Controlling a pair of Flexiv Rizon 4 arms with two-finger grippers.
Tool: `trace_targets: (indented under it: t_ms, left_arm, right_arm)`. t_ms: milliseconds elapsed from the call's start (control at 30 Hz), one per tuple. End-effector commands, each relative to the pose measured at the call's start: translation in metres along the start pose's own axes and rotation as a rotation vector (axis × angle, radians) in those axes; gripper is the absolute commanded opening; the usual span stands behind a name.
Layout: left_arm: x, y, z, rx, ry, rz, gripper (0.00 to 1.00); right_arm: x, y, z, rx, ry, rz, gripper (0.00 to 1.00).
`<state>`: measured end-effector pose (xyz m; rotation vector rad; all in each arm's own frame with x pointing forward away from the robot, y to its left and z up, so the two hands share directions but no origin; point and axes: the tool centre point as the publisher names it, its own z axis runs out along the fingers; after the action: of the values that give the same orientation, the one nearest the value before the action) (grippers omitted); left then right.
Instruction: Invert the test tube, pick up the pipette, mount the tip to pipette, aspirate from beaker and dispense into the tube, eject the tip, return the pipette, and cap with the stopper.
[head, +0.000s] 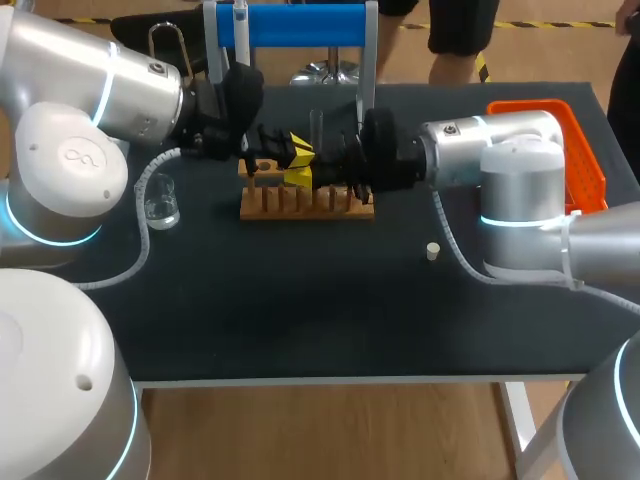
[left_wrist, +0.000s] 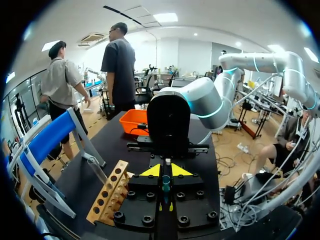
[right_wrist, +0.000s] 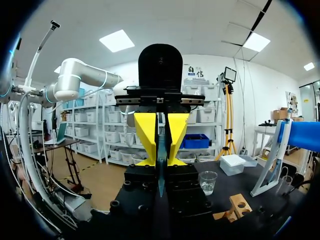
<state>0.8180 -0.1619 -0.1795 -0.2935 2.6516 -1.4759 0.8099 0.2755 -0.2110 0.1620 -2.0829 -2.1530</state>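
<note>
Item: blue pipette tip, pinched by my left fingers from 9 o'clock and my right fingers from 3 o'clock, both pairs nearly pressed together, above the rack on the bench.

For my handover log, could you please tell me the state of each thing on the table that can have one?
Test tube: standing in the wooden rack.
Beaker: upright, a little clear liquid inside.
Stopper: loose on the table, not on the tube.
Wooden rack: one hole holds the test tube, other visible holes empty.
Right tool: facing the left tool, grip unclear.
</note>
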Motion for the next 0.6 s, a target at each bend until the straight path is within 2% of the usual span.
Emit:
trace_targets:
  t_ms: [33, 100, 133, 167, 400, 600]
  left_arm:
    - [-0.001, -0.001, -0.001, -0.004, 0.001, -0.001, 0.00]
    - [-0.001, -0.001, -0.001, -0.004, 0.001, -0.001, 0.00]
    - [-0.001, -0.001, -0.001, -0.004, 0.001, -0.001, 0.62]
    - [-0.001, -0.001, -0.001, -0.004, 0.001, -0.001, 1.00]
    - [-0.001, -0.001, -0.001, -0.004, 0.001, -0.001, 1.00]
    - [-0.001, -0.001, -0.001, -0.004, 0.001, -0.001, 1.00]
  right_arm:
    - [0.002, 0.000, 0.000, -0.001, 0.000, -0.001, 0.00]
    - [0.002, 0.000, 0.000, -0.001, 0.000, -0.002, 0.00]
    - [0.002, 0.000, -0.001, -0.002, 0.000, -0.002, 0.00]
    - [0.003, 0.000, -0.001, -0.001, -0.001, -0.003, 0.00]
    - [0.006, -0.001, -0.012, -0.001, -0.005, -0.005, 0.00]
    - [0.012, -0.004, -0.038, 0.014, -0.008, -0.020, 0.00]
